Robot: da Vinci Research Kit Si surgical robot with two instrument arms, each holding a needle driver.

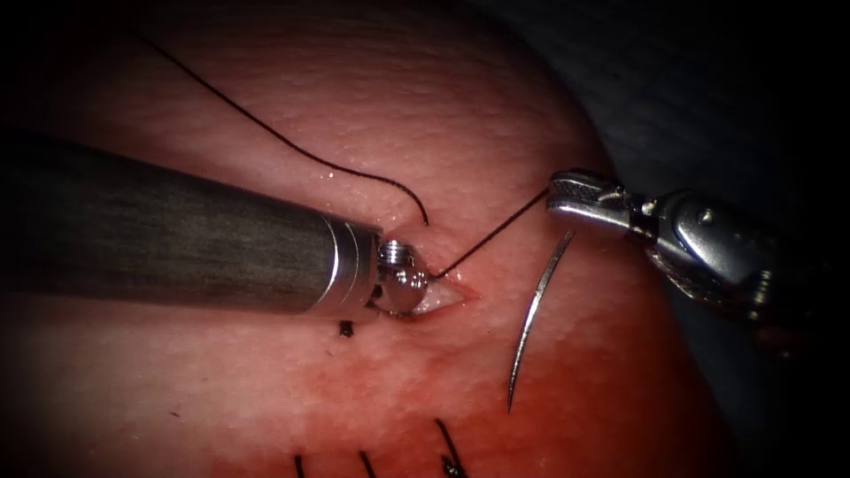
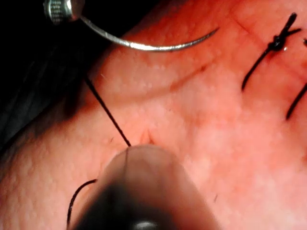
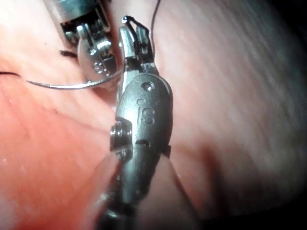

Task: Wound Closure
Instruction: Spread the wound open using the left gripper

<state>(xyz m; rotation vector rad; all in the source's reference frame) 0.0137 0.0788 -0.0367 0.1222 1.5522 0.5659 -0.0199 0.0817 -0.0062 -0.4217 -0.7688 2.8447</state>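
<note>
Your right arm's silver tool (image 1: 556, 190), stamped "IS", is clamped on the thin black thread (image 1: 491, 235), the curved steel needle (image 1: 534, 312) hangs right of the cut (image 1: 447, 296), over the pink tissue (image 1: 425, 115), and your left tool's (image 1: 403, 283) jaw state I cannot tell.

The left tool (image 1: 403, 279) is blocking the cut (image 1: 447, 296). The thread (image 1: 491, 235) is crossing above it. The needle (image 1: 536, 314) is hanging over the open tissue (image 1: 620, 389) to the right.
</note>
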